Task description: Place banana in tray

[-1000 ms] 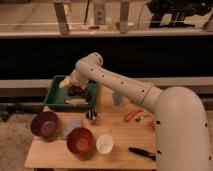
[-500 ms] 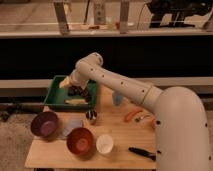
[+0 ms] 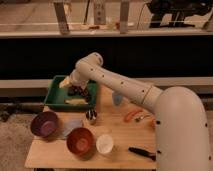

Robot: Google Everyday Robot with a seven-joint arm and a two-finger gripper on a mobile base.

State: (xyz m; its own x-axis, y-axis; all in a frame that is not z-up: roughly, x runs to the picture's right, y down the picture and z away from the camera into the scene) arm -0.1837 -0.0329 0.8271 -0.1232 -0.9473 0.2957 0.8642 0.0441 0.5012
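Observation:
The green tray (image 3: 56, 96) stands at the back left of the wooden table. The pale yellow banana (image 3: 75, 102) lies inside it near its front wall. My gripper (image 3: 79, 92) hangs over the tray's right half, just above and behind the banana. The white arm reaches in from the right and hides part of the tray's back right corner. Whether the gripper touches the banana cannot be told.
A purple bowl (image 3: 44, 123), a red bowl (image 3: 80, 140) and a white cup (image 3: 104, 144) stand along the table's front. A small metal object (image 3: 91, 116), a blue cup (image 3: 117, 98), an orange carrot-like item (image 3: 132, 115) and a black tool (image 3: 142, 152) lie to the right.

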